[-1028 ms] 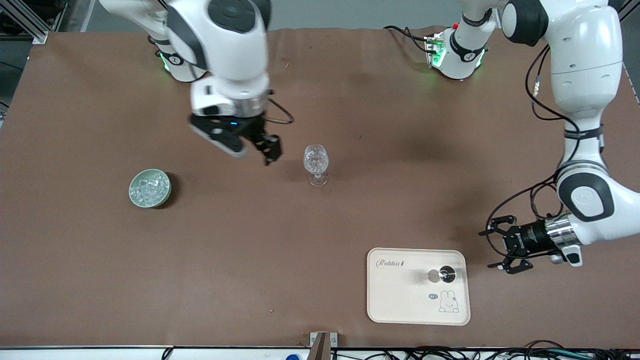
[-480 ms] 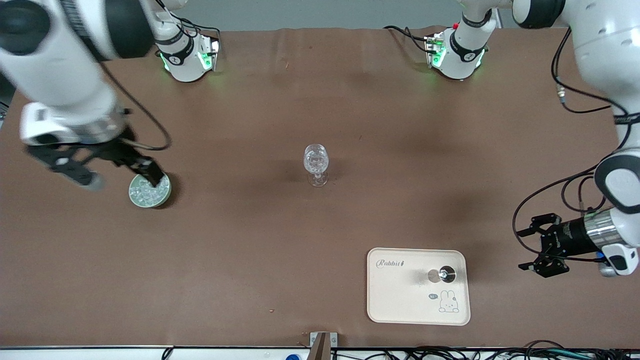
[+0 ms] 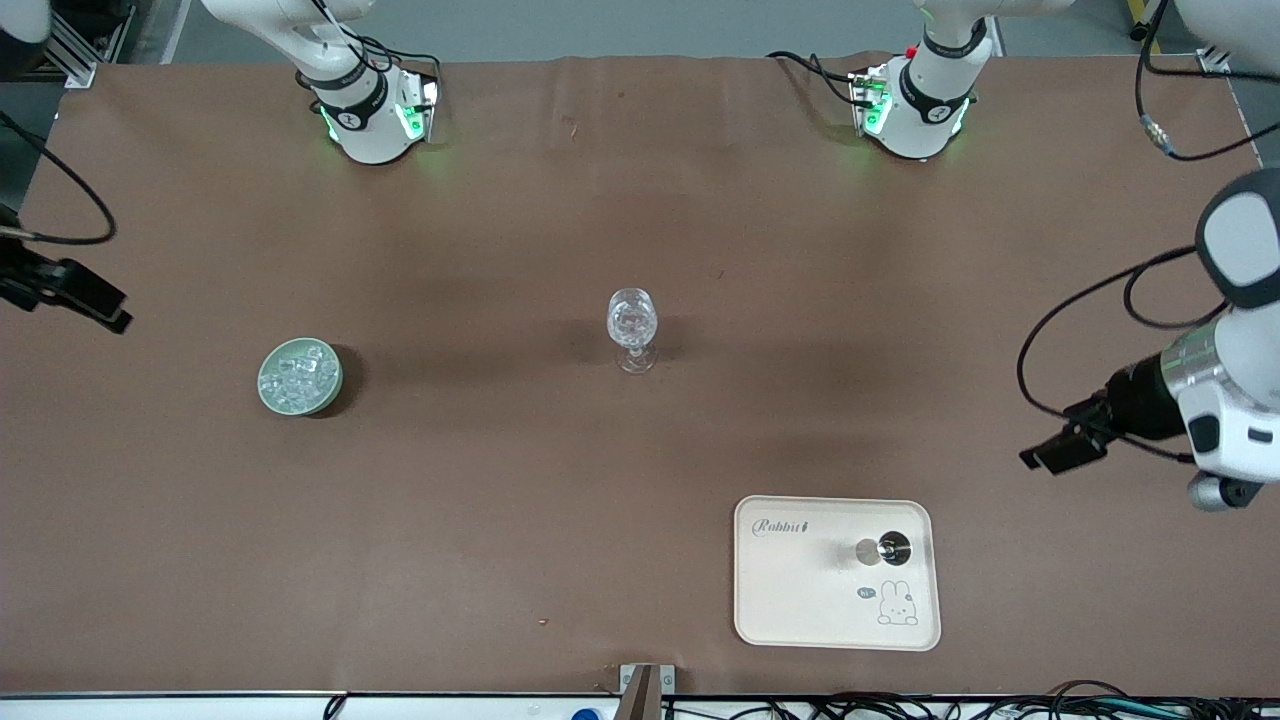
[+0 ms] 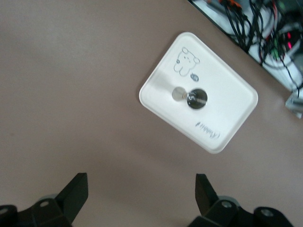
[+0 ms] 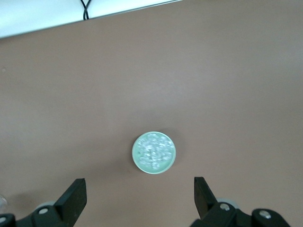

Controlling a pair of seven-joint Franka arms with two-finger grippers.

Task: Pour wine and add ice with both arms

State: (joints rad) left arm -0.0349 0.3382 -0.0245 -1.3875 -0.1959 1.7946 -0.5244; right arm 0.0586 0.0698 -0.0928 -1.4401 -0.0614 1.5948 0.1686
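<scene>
I'm working in a robotics lab: two white arm bases (image 3: 375,110) with green lights are bolted along one edge of a brown-covered table (image 3: 500,500), aluminium framing (image 3: 60,40) stands at a corner, and cables (image 3: 900,708) crowd the edge nearest the front camera.

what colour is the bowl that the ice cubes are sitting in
Pale green. The bowl shows it best in the front view, around the heap of clear ice.

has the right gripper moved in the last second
Yes. The right gripper, open, was beside the wine glass; it has swung past the green bowl to the table's edge at the right arm's end.
</scene>
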